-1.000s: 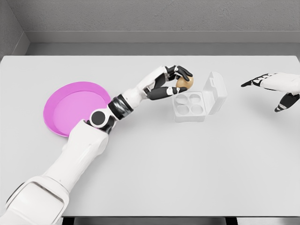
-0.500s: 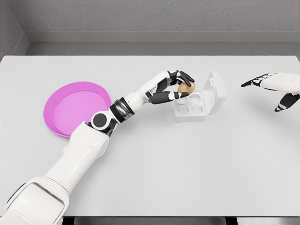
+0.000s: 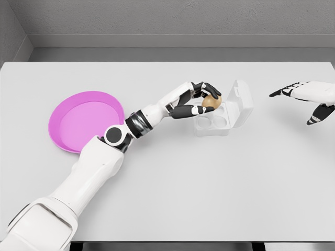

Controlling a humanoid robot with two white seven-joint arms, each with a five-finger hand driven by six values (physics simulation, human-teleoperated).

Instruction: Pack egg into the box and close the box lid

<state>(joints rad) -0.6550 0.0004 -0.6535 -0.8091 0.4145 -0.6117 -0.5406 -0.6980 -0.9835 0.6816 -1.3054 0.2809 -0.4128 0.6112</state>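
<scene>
Brown egg [image 3: 211, 101] pinched in my left hand [image 3: 201, 100] over the egg box [image 3: 214, 121]; fragile, slippery, so light grip round its middle.

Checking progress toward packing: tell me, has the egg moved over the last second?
Yes. The egg, in the left hand, shifted right and down, toward the open box.

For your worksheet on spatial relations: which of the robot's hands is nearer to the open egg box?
Left. The left hand is over the box, its fingers holding the egg above the back cups. The right hand hovers well off to the box's right, open.
</scene>
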